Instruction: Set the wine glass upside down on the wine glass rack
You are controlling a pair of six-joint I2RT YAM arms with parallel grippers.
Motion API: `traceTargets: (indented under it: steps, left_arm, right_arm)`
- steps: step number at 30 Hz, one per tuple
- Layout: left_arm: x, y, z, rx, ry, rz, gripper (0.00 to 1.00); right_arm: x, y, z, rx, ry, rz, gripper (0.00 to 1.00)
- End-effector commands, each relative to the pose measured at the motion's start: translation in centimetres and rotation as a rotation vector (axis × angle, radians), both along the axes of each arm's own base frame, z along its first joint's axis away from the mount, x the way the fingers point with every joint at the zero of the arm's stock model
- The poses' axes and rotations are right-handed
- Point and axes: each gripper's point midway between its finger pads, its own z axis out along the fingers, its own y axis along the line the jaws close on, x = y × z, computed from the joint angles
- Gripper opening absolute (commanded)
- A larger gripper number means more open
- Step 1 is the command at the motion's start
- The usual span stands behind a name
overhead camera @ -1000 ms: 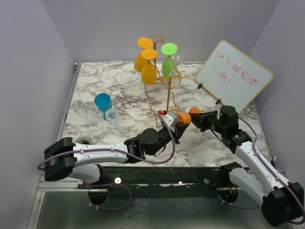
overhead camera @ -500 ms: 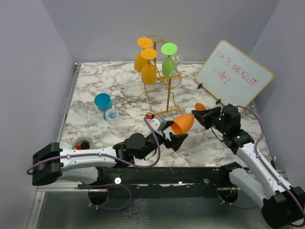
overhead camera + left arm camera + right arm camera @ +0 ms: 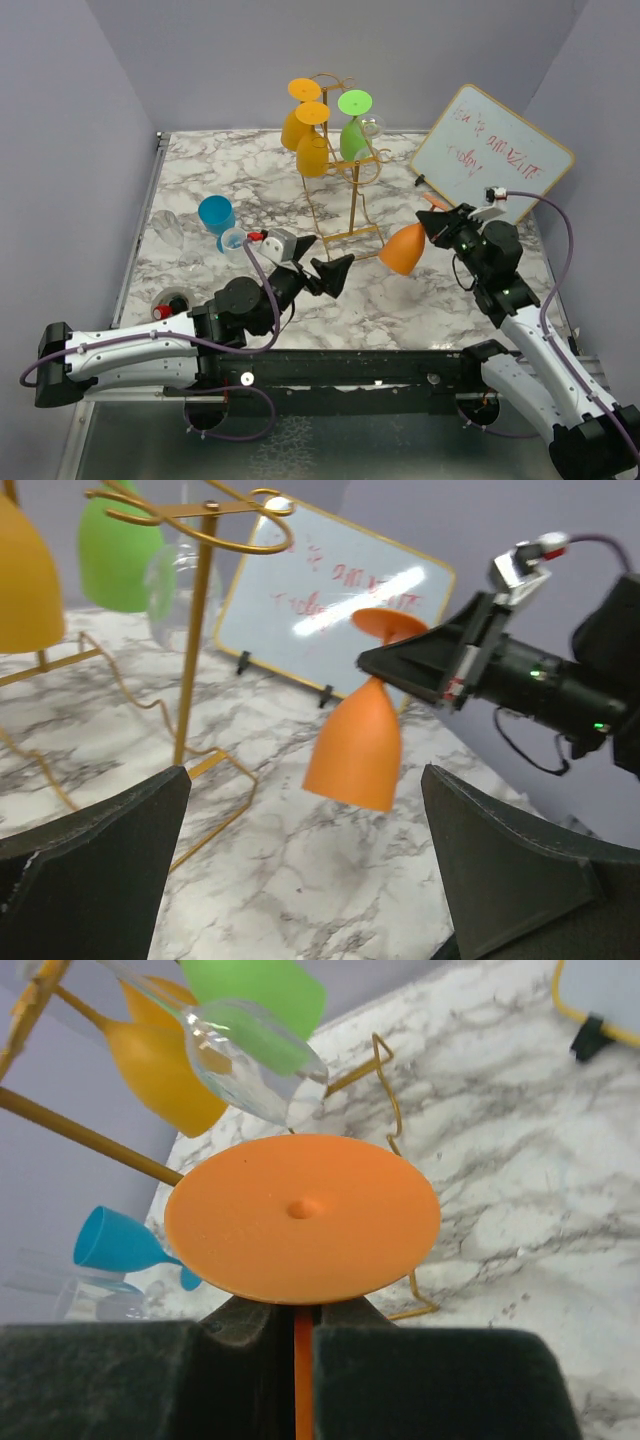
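An orange wine glass (image 3: 405, 249) hangs bowl-down in the air, right of the rack's base. My right gripper (image 3: 437, 226) is shut on its stem just under the round foot (image 3: 302, 1216). The same glass (image 3: 357, 744) shows in the left wrist view, tilted, with its foot (image 3: 388, 623) against the black right gripper (image 3: 450, 665). My left gripper (image 3: 330, 272) is open and empty, pulled back left of the glass, high over the marble. The golden wire wine glass rack (image 3: 338, 160) stands at the back centre, carrying two yellow-orange glasses (image 3: 305, 135), a green one (image 3: 354, 128) and a clear one (image 3: 372, 127) upside down.
A small whiteboard (image 3: 492, 158) leans at the back right, close behind my right arm. A blue glass (image 3: 216, 216) and clear glasses (image 3: 168, 230) sit on the marble table (image 3: 250, 175) at the left. Purple walls close the table in.
My left gripper has opened, let go of the orange glass and drawn back to the left. My right gripper has lifted the glass, swinging its bowl downward.
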Motion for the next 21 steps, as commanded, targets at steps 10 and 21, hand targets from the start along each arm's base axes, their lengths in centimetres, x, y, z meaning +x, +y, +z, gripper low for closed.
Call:
traceTargets:
  steps: [10, 21]
  left_arm:
    - [3.6, 4.6, -5.9, 0.317, 0.159, 0.318, 0.99]
    - [8.7, 7.7, -10.9, 0.281, 0.461, 0.351, 0.99]
  right_arm:
    - [-0.9, 0.3, 9.9, -0.357, -0.579, 0.103, 0.01]
    - [2.4, 2.4, 11.7, -0.409, -0.508, 0.198, 0.01]
